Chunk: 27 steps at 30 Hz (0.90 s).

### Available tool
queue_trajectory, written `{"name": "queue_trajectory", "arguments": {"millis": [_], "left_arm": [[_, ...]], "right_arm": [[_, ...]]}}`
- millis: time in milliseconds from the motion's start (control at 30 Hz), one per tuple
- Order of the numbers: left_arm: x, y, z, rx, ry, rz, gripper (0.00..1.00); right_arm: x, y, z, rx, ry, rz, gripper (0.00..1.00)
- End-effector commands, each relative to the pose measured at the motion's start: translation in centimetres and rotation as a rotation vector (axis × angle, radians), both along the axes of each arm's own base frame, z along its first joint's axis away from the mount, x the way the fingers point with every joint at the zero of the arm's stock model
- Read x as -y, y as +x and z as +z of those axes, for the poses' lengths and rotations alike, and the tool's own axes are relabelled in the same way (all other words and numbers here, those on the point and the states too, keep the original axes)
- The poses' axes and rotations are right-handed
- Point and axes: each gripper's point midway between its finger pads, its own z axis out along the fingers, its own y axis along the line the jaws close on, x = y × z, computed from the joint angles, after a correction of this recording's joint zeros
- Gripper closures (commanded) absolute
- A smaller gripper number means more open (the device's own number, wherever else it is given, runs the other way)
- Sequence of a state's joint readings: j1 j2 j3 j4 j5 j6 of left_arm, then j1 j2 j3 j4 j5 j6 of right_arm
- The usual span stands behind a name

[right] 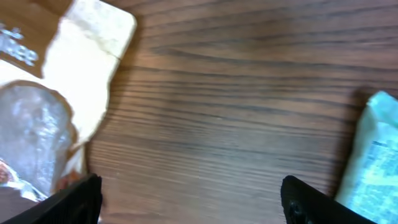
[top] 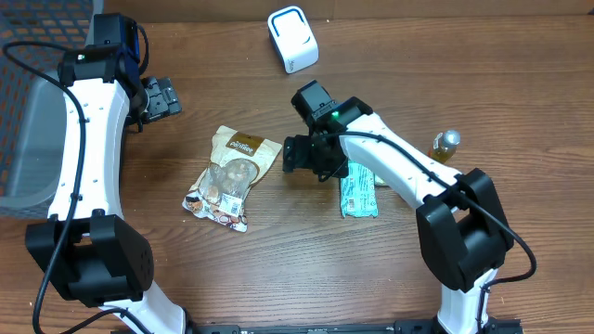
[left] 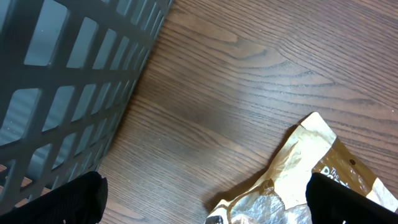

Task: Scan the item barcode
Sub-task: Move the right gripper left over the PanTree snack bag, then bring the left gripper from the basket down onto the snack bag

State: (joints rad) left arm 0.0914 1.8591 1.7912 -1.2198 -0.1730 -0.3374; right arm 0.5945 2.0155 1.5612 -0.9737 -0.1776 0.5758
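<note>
The right gripper [top: 295, 156] hangs low over bare wood just right of the snack pouch [top: 232, 176]. Its fingers [right: 74, 199] are spread wide with nothing between them. The pouch lies flat on the table [top: 306, 269]. A teal packet [top: 358, 192] lies farther right of the pouch, past the gripper. The white scanner [top: 292, 39] stands well beyond the pouch and to its right. The left gripper [top: 165, 96], also wide and empty, hovers beyond and left of the pouch, near the grey basket [top: 23, 139]. A small bottle [top: 446, 145] stands far right of the pouch.

Tan-and-brown snack pouch [top: 232, 176]; pale teal wrapper [top: 358, 195]; white scanner [top: 292, 39].
</note>
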Motion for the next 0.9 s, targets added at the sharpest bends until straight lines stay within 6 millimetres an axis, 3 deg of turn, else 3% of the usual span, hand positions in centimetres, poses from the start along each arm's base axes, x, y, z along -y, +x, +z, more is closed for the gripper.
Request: {"name": "queue_trajectory", "arguments": {"millis": [0, 67, 367, 667, 767, 833, 867], "left_arm": [[-0.2, 0.2, 0.7, 0.02, 0.012, 0.003, 0.0], [-0.2, 0.2, 0.7, 0.02, 0.012, 0.003, 0.0], [-0.2, 0.2, 0.7, 0.02, 0.011, 0.004, 0.0], [3.2, 0.7, 0.5, 0.04, -0.174, -0.061, 0.0], [3.4, 0.4, 0.0, 0.019, -0.186, -0.065, 0.0], [4.1, -0.2, -0.6, -0.024, -0.21, -0.095, 0.61], [4.2, -0.5, -1.0, -0.046, -0.211, -0.103, 0.86]], "right_arm": [[-1.3, 0.0, 0.2, 0.025, 0.019, -0.004, 0.1], [-2.1, 0.5, 0.5, 0.057, 0.043, 0.004, 0.0], [-2.7, 0.7, 0.5, 0.081, 0.045, 0.014, 0.0], [-2.2, 0.5, 0.4, 0.072, 0.027, 0.011, 0.0], [-2.0, 0.5, 0.3, 0.077, 0.014, 0.008, 0.0], [-1.8, 0.6, 0.3, 0.083, 0.003, 0.005, 0.0], [-1.8, 0.6, 0.3, 0.083, 0.003, 0.005, 0.0]]}}
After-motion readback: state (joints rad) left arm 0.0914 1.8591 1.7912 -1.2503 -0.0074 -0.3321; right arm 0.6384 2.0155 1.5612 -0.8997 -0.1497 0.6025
